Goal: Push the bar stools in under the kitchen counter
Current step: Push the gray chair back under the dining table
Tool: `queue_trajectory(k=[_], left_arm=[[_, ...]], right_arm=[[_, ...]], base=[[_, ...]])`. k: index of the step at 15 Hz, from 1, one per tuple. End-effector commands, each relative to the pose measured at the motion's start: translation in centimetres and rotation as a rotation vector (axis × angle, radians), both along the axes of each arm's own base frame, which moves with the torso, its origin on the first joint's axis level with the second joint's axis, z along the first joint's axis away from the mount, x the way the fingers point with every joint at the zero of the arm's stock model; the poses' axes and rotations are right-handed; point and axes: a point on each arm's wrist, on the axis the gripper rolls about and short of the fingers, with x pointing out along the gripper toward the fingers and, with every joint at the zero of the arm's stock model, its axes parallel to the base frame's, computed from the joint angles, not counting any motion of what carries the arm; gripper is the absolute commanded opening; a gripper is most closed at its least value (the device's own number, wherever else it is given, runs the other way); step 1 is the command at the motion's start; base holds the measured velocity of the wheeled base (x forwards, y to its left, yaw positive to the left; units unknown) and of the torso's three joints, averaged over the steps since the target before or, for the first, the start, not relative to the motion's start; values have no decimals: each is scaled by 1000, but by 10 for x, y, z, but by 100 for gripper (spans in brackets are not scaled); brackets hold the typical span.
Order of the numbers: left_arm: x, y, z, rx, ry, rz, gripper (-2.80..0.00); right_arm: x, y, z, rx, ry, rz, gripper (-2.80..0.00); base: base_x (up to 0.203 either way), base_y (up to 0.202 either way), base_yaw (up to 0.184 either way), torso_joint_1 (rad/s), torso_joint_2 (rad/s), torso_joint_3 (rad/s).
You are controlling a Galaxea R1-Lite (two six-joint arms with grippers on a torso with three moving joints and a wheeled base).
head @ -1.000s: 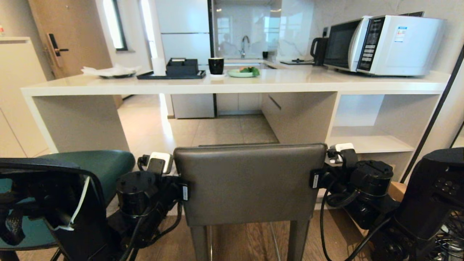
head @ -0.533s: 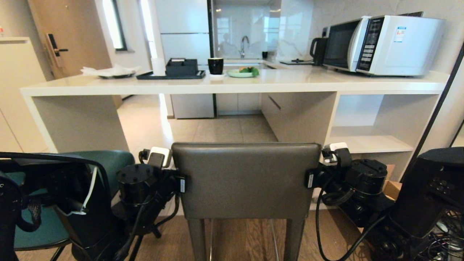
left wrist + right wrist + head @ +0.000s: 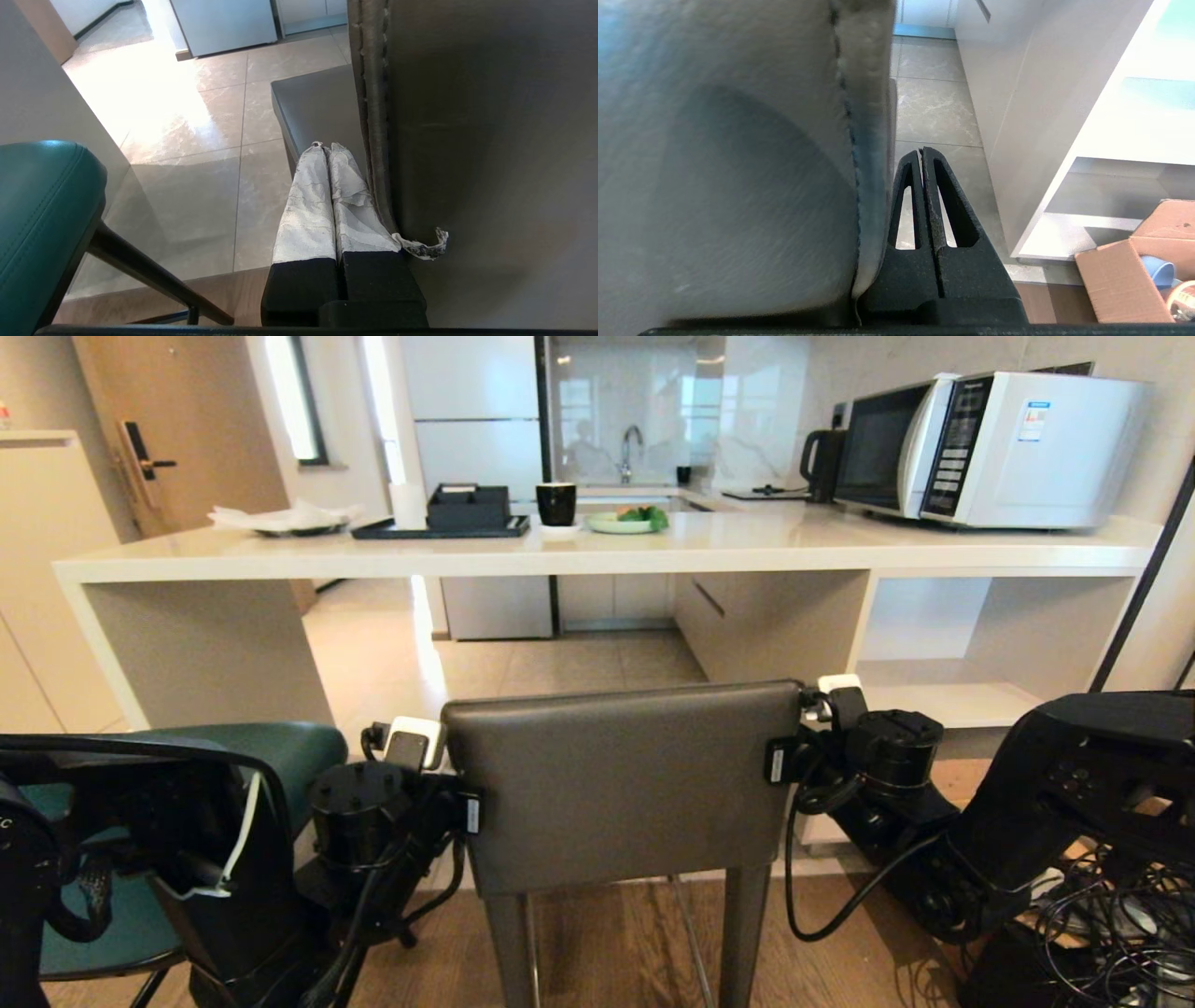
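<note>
The grey bar stool (image 3: 625, 784) stands in front of me, its boxy back facing me, short of the kitchen counter (image 3: 597, 555). My left gripper (image 3: 325, 147) is shut, its taped fingers lying flat against the left side edge of the grey back (image 3: 467, 140). My right gripper (image 3: 921, 150) is shut too, pressed along the right side edge of that back (image 3: 728, 140). Neither holds anything. The teal bar stool (image 3: 271, 756) stands at my left, partly hidden by my left arm; its seat (image 3: 42, 210) shows in the left wrist view.
A microwave (image 3: 990, 448), a kettle (image 3: 822, 467), a black tray (image 3: 439, 527), a cup (image 3: 556, 504) and a plate (image 3: 621, 523) sit on the counter. White shelf cubbies (image 3: 952, 700) fill its right end. A cardboard box (image 3: 1134, 275) and cables (image 3: 1120, 933) lie on the floor at right.
My right arm has moved forward and the right side of the grey stool's back has swung toward the counter. The left arm has barely moved.
</note>
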Motion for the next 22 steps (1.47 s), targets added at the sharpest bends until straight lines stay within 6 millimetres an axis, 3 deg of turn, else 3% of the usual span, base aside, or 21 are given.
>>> queue_trajectory(k=[1, 4, 7, 15, 18, 22], left_arm=[[5, -8, -3, -4, -9, -20, -280], [11, -10, -1, -14, -31, -16, -280], [24, 0, -3, 0, -42, 20, -280], [72, 8, 11, 36, -140, 63, -280], [74, 11, 1, 47, -119, 72, -280], [87, 17, 6, 49, -124, 95, -280]], right_arm=[[3, 2, -1, 9, -17, 8, -280], [7, -10, -11, 3, 5, -22, -280], [10, -17, -13, 1, 11, -18, -280], [13, -16, -26, -27, 37, 5, -280], [14, -16, -26, -28, 33, 5, -280], [14, -16, -26, -28, 33, 4, -280]], base=[[0, 0, 0, 0, 0, 0], [0, 0, 0, 0, 0, 0], [0, 0, 0, 0, 0, 0], [0, 0, 0, 0, 0, 0], [0, 0, 0, 0, 0, 0], [0, 0, 0, 0, 0, 0]])
